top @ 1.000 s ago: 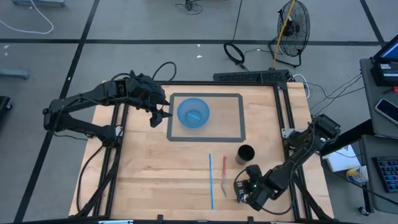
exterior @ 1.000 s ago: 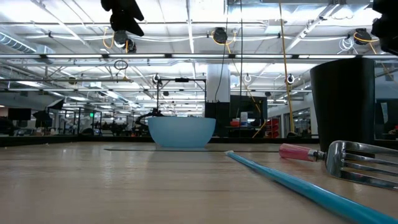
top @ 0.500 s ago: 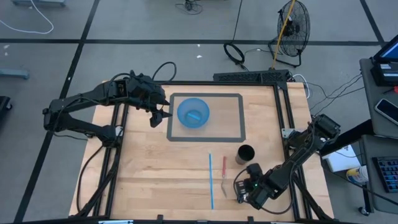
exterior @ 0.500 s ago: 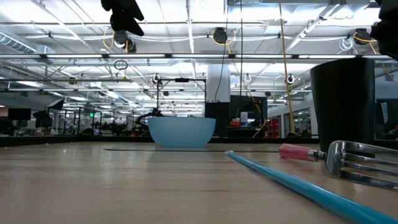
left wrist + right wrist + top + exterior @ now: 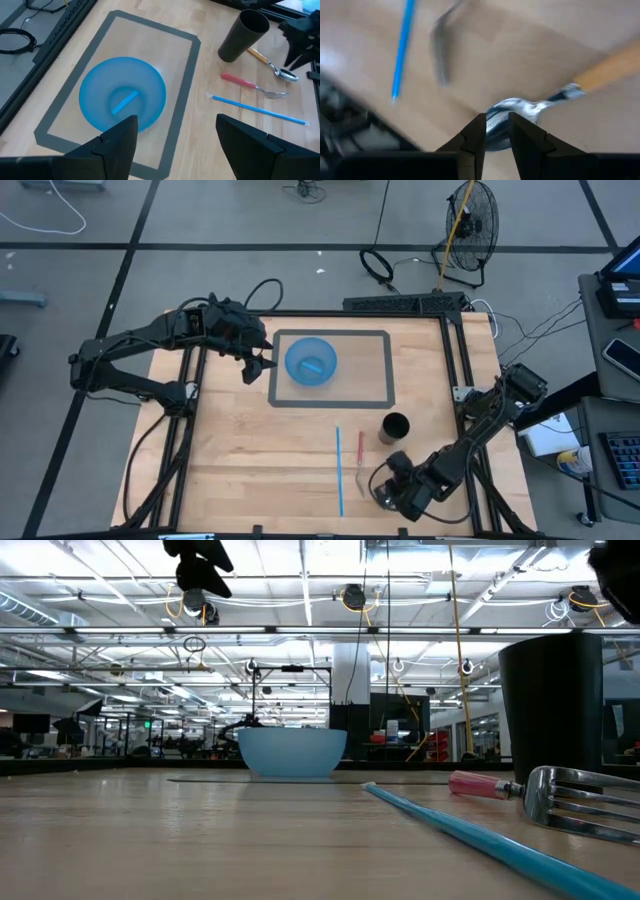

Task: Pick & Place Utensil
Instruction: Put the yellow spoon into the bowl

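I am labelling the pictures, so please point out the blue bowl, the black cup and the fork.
blue bowl (image 5: 311,361), high view, on its inner wall.
black cup (image 5: 243,36), left wrist view, on its outer side.
fork (image 5: 239,80), left wrist view, on its red handle.

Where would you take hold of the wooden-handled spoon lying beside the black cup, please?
Probably at the neck just behind the bowl of the spoon, coming straight down from above: it lies flat on the table, and the neck is narrow. The right gripper already straddles that end.
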